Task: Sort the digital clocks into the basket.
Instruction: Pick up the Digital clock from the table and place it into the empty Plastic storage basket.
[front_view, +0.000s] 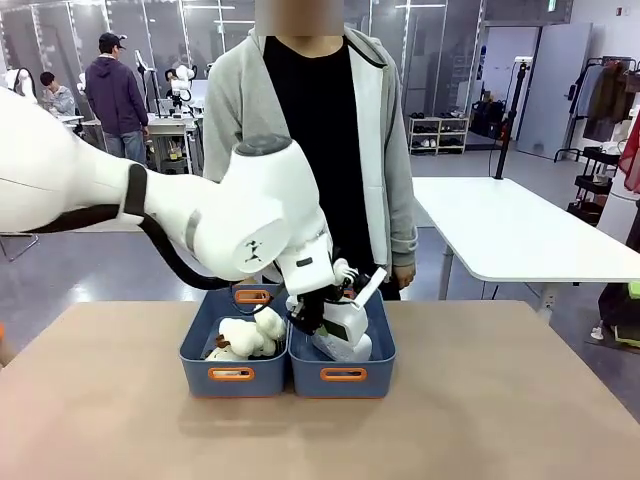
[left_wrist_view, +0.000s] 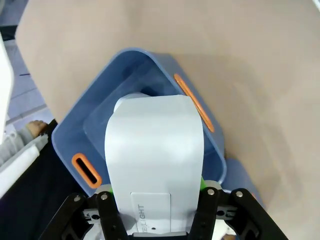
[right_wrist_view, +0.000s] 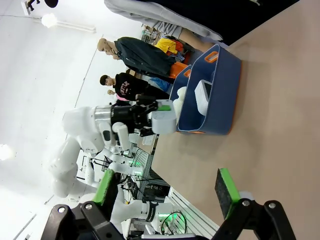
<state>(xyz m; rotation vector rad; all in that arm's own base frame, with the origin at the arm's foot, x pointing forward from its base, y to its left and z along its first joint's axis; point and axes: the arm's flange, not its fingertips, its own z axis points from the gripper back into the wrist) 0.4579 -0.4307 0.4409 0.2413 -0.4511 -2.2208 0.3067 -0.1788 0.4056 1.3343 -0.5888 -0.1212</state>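
My arms (front_view: 200, 215): white glossy shells, grey joint cap, black cable along left one. Grippers (right_wrist_view: 165, 192): black linkage w/ silver screws, green pads (right_wrist_view: 223, 192). No damage seen

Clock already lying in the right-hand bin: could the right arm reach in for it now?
Probably not cleanly. The left end effector, shut on a second digital clock, hangs right over that blue basket, blocking the way to the clock inside. The right end effector is open, well off to the side.
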